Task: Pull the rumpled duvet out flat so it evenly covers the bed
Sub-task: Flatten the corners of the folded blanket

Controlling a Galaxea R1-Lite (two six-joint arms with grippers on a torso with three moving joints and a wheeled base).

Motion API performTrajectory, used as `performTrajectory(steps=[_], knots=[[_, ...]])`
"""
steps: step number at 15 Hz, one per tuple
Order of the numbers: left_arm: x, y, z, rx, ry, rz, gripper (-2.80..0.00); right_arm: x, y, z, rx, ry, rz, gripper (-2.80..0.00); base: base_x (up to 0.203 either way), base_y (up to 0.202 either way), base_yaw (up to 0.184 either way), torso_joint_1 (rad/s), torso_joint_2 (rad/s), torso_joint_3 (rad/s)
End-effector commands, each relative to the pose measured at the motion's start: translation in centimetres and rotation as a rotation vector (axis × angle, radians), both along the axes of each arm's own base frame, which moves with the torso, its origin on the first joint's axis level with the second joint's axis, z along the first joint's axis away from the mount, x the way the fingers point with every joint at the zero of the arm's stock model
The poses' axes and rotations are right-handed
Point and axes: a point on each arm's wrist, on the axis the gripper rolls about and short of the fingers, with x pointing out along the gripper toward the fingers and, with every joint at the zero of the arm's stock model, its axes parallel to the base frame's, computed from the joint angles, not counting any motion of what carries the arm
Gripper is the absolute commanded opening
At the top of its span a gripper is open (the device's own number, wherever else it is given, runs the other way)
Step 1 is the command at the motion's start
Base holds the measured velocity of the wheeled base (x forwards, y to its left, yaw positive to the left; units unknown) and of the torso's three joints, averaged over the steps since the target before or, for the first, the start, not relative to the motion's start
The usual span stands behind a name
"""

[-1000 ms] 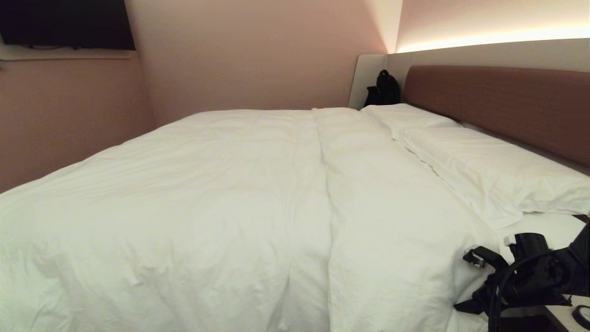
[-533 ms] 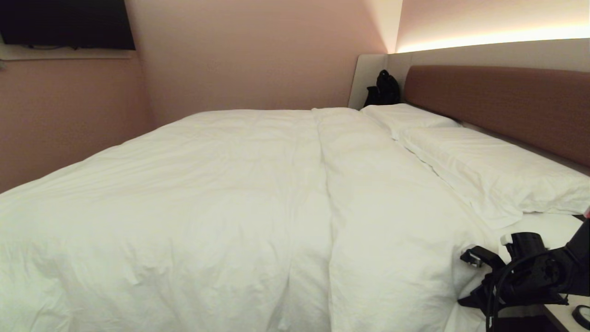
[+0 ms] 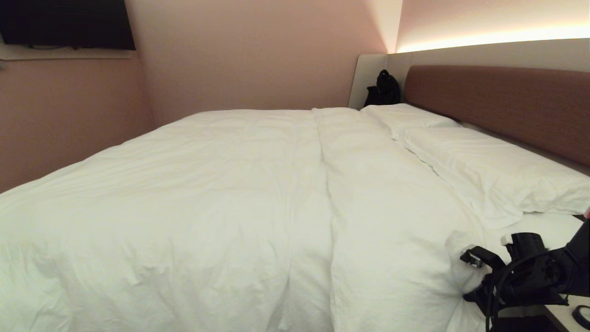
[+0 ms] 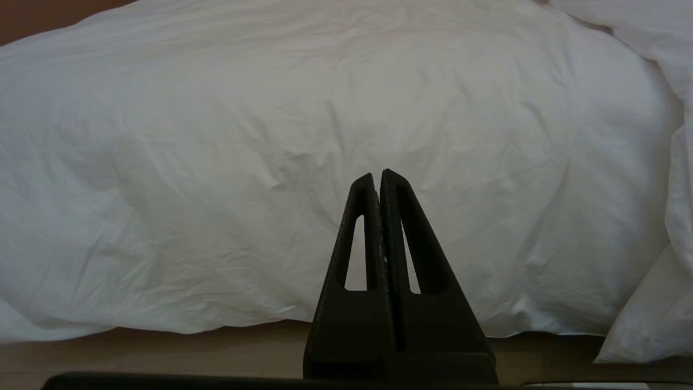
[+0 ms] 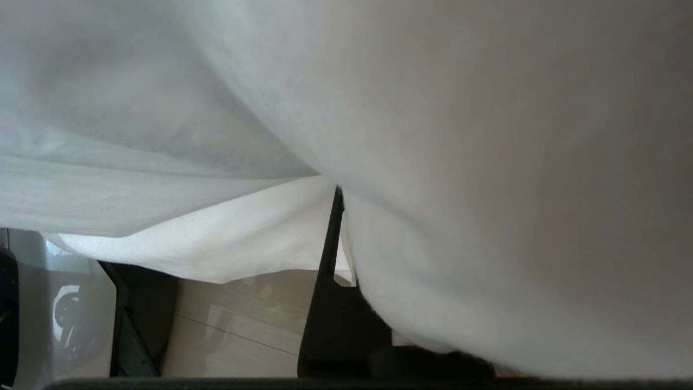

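White duvet (image 3: 239,207) lies over most of the bed (image 3: 544,230), mostly flat w/ a lengthwise fold down the middle. Right claw (image 3: 465,269) is clenched on a bunched duvet corner at the near side, just below the pillows (image 3: 488,170); sheet is bare there, so pulling is left. Left claw (image 4: 379,179) hangs clenched, empty, in front of the duvet's side edge. Headboard (image 3: 498,106) & black bag (image 3: 382,87) lie beyond; nothing blocks the way.

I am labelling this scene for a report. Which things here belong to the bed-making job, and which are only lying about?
Belongs to the job:
- duvet
- bed
- right gripper, shut on the duvet's near corner
- left gripper, shut, holding nothing

Only lying about:
- two pillows
- black bag by the headboard
- wall screen
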Motion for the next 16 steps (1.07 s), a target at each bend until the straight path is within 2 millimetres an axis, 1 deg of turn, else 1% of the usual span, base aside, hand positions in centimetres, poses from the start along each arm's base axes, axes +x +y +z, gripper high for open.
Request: performTrajectory(steps=[1,4,8,16], knots=[[0.0,0.0,0.0,0.0,0.001,0.0,-2.8,-0.3,0.1,0.4,-0.003,-0.007,0.003,-2.8,0.0,0.0,0.0,0.0,0.0,0.0],[0.0,0.0,0.0,0.0,0.001,0.0,-2.8,-0.9,-0.8,0.8,-0.014,-0.013,-0.029,-2.8,0.0,0.0,0.0,0.0,0.0,0.0],[0.0,0.0,0.0,0.0,0.002,0.0,-2.8,-2.7,-1.9,1.1,-0.066,0.011,-0.045,-2.8,0.0,0.0,0.0,0.0,0.0,0.0],[0.0,0.0,0.0,0.0,0.001,0.0,-2.8,-3.3,-1.9,1.4,-0.068,0.01,-0.049,-2.8,0.0,0.0,0.0,0.0,0.0,0.0]])
